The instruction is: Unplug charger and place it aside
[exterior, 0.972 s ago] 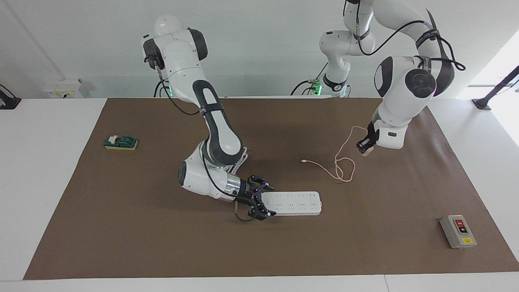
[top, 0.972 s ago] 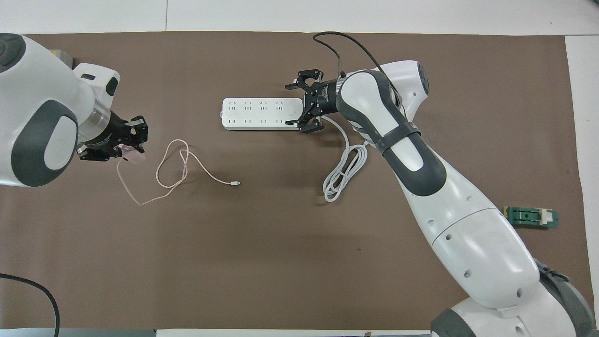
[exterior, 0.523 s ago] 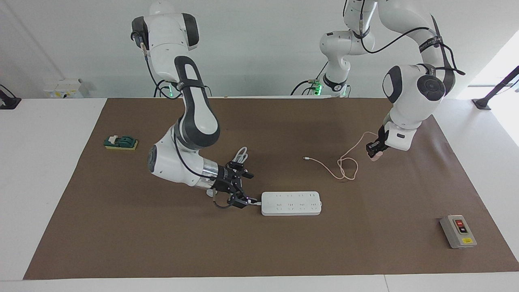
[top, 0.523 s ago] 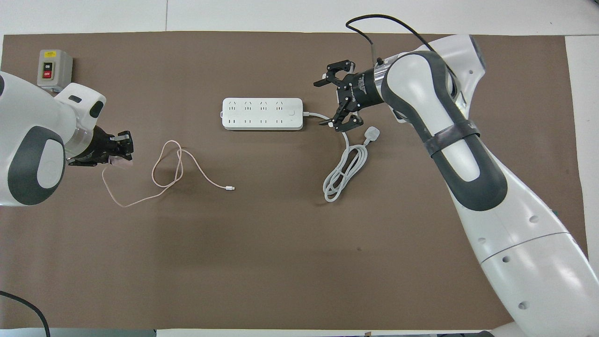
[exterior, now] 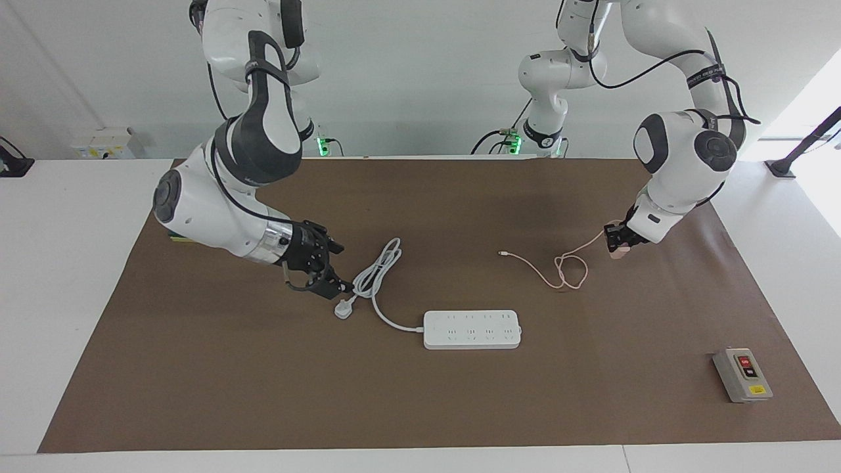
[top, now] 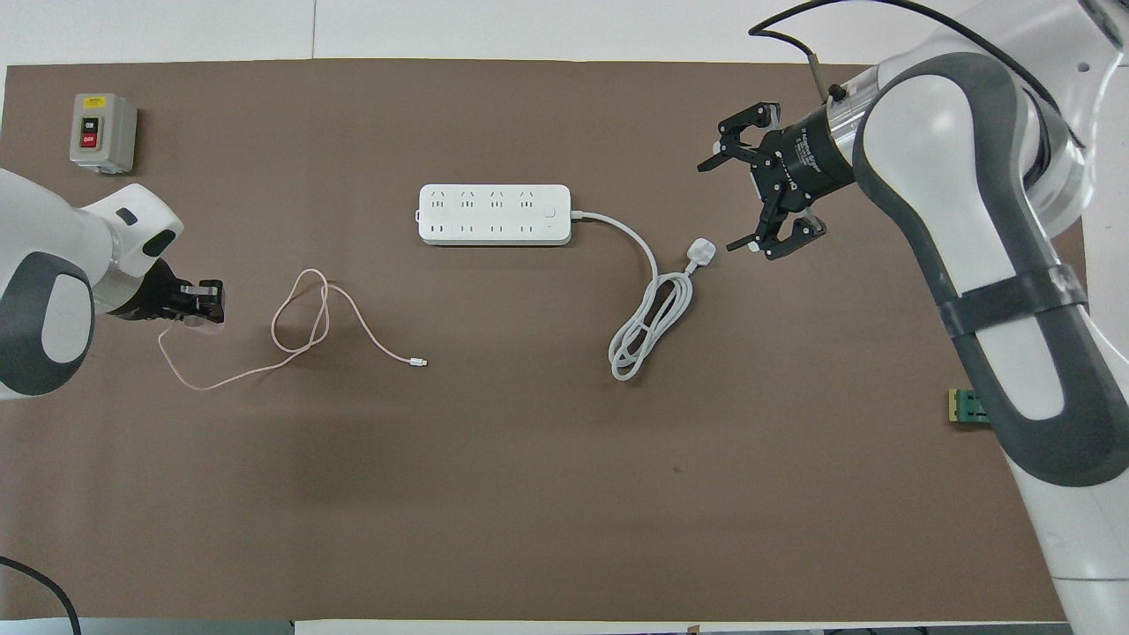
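Note:
The pale pink charger is out of the white power strip, held low over the mat toward the left arm's end of the table. My left gripper is shut on it. Its thin pink cable trails in a loop on the mat toward the middle. In the overhead view the left gripper hides most of the charger, and the cable's tip lies nearer to the robots than the strip. My right gripper is open and empty, away from the strip; it also shows in the overhead view.
The strip's thick white cord lies coiled, its white three-pin plug just beside the right gripper. A grey switch box stands at the left arm's end. A green block shows partly under the right arm.
The right gripper has pulled back from the strip's end toward the right arm's end, uncovering the white plug. The left gripper has carried the charger farther toward the left arm's end, dragging the cable.

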{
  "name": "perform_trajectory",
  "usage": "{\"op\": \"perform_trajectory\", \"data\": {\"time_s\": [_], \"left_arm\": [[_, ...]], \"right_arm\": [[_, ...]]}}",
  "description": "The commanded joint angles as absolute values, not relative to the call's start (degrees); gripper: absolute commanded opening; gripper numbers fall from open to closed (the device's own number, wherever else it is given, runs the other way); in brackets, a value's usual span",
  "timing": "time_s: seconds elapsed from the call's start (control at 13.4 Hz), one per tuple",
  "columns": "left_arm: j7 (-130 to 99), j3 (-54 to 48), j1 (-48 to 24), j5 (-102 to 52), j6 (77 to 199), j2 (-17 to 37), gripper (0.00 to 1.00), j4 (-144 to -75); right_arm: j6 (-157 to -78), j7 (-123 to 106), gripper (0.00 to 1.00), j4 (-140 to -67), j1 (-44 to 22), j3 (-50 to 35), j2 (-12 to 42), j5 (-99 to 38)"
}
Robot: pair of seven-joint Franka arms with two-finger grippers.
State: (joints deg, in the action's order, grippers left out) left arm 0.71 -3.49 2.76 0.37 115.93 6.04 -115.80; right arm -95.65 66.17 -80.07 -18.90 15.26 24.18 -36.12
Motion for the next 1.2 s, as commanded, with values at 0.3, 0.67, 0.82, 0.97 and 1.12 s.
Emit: {"op": "perform_trajectory", "data": {"time_s": [0.3,0.67,0.82,0.97,1.12], "left_arm": [[2.4,-3.8,8.8,-1.2,119.4,4.3,1.00,-118.0],[2.1,-3.8,10.1,-1.2,116.4,5.0,1.00,-112.8],[2.1,-3.8,9.9,-1.2,115.7,4.9,1.00,-112.2],[2.0,-4.0,9.6,-1.1,114.1,4.7,1.00,-110.8],[0.9,-4.2,9.5,-1.1,109.2,4.4,1.00,-107.2]], "right_arm": [[-87.4,34.2,1.00,-82.4,-14.2,15.5,14.0,-17.8],[-86.7,7.2,1.00,-82.5,-10.3,15.5,9.8,-7.5],[-86.6,-0.5,1.00,-82.9,-8.9,15.5,7.4,-5.5],[-85.2,-5.6,1.00,-82.9,-7.0,15.0,5.5,-4.0],[-84.5,-10.0,1.00,-83.8,-4.8,14.6,3.3,-3.5]]}}
